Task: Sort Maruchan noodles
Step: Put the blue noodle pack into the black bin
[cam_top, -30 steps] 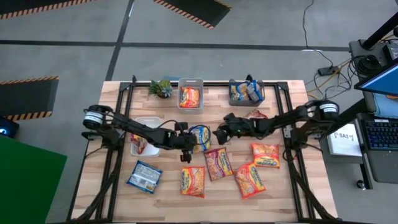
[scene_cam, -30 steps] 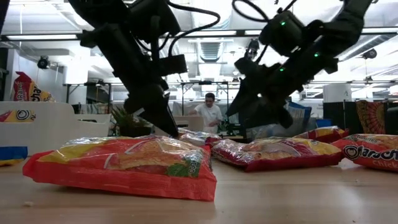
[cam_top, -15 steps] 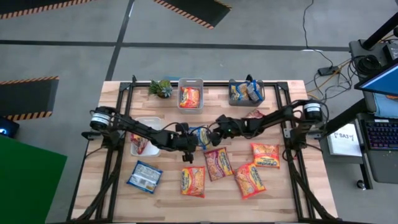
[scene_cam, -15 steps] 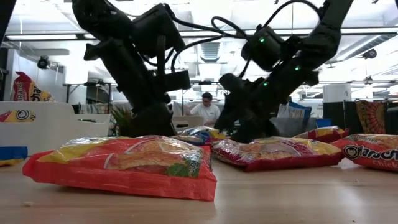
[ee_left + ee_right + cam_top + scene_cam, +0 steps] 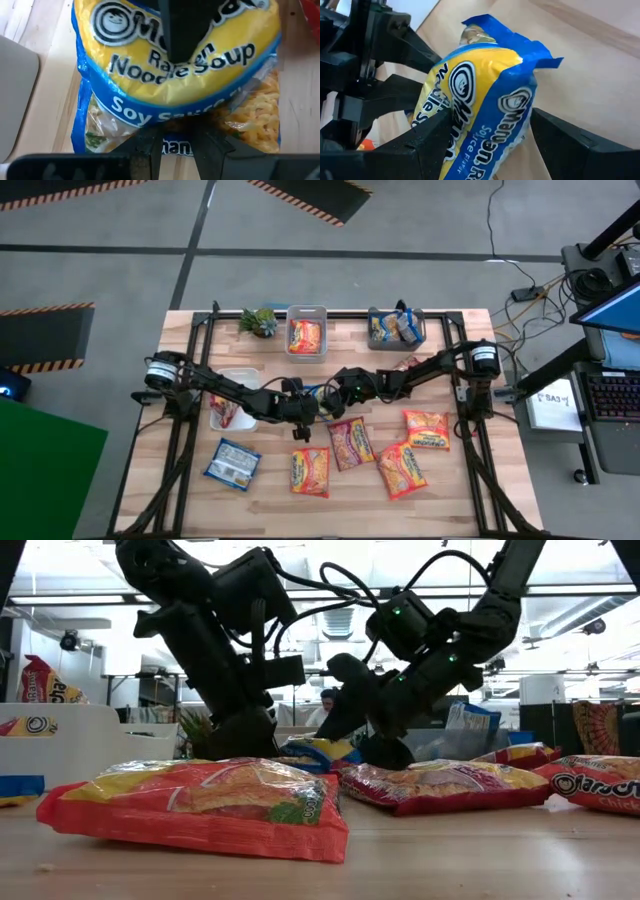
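A blue and yellow Maruchan packet (image 5: 322,394) lies mid-table between both grippers, bent and bulging; in the left wrist view the packet (image 5: 175,85) shows a second blue layer under it, one packet or two I cannot tell. My left gripper (image 5: 306,406) comes from the table's left and is shut on the packet's near edge. My right gripper (image 5: 339,392) comes from the right, open, its fingers standing either side of the packet (image 5: 480,105). In the low view the packet (image 5: 312,751) tilts up between the left gripper (image 5: 246,738) and right gripper (image 5: 362,736). My left gripper pinches the packet's blue bottom edge (image 5: 176,148) between its two fingers, coming low from the table's left. The rest of the packet lies ahead of the fingers, bowed upward. My right gripper is open; one finger (image 5: 184,35) lies on the yellow face of the packet. The other finger (image 5: 570,142) stands clear over the wood.
Far-edge bins hold an orange packet (image 5: 306,334) and blue packets (image 5: 395,327); a white bin (image 5: 232,408) on the left holds a red one. A small plant (image 5: 260,321) stands beside them. Loose packets lie near: blue (image 5: 233,463), orange (image 5: 310,471), pink (image 5: 351,442), orange (image 5: 402,468).
My right gripper has moved toward the table's left and down, reaching the blue and yellow packet and straddling it. My left gripper shifted slightly right and lower, then stayed. The packet's right end has risen and the packet has bowed.
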### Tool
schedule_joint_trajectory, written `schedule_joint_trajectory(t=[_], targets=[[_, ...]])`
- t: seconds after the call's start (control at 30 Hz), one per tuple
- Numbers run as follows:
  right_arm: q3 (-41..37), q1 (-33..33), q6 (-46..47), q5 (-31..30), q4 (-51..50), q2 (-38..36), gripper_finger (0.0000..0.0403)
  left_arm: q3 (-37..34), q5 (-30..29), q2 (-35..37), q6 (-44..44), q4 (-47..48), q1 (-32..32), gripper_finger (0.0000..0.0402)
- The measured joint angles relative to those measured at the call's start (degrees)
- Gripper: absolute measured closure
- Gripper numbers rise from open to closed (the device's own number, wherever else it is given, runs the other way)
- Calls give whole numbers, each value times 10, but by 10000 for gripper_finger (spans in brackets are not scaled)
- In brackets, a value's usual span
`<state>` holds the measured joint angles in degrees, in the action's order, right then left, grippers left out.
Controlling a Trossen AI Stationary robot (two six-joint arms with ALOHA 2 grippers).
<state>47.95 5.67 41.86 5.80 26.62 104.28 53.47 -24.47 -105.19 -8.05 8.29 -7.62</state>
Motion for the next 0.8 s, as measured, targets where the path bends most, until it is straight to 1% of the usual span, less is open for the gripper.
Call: schedule_joint_trajectory(t=[0.13, 0.23, 0.33, 0.53, 0.6, 0.7, 0.8], targets=[[14, 0, -18, 7, -2, 8, 150, 0, 0, 0, 0, -1, 0, 324], [16, 0, -22, 7, -2, 6, 175, 0, 0, 0, 0, -2, 0, 324], [15, 3, -22, 8, -1, 4, 221, 0, 0, 0, 0, -2, 0, 324], [15, 4, -28, 9, -3, 2, 350, 0, -3, 5, 0, 6, -2, 324], [15, 4, -34, 19, -3, -1, 379, 0, -1, 16, 2, 19, -3, 324], [15, 5, -34, 39, -17, -11, 380, 0, 0, 43, 8, 49, -5, 324], [15, 6, -31, 48, -55, -29, 379, 0, -1, 79, 29, 78, -5, 324]])
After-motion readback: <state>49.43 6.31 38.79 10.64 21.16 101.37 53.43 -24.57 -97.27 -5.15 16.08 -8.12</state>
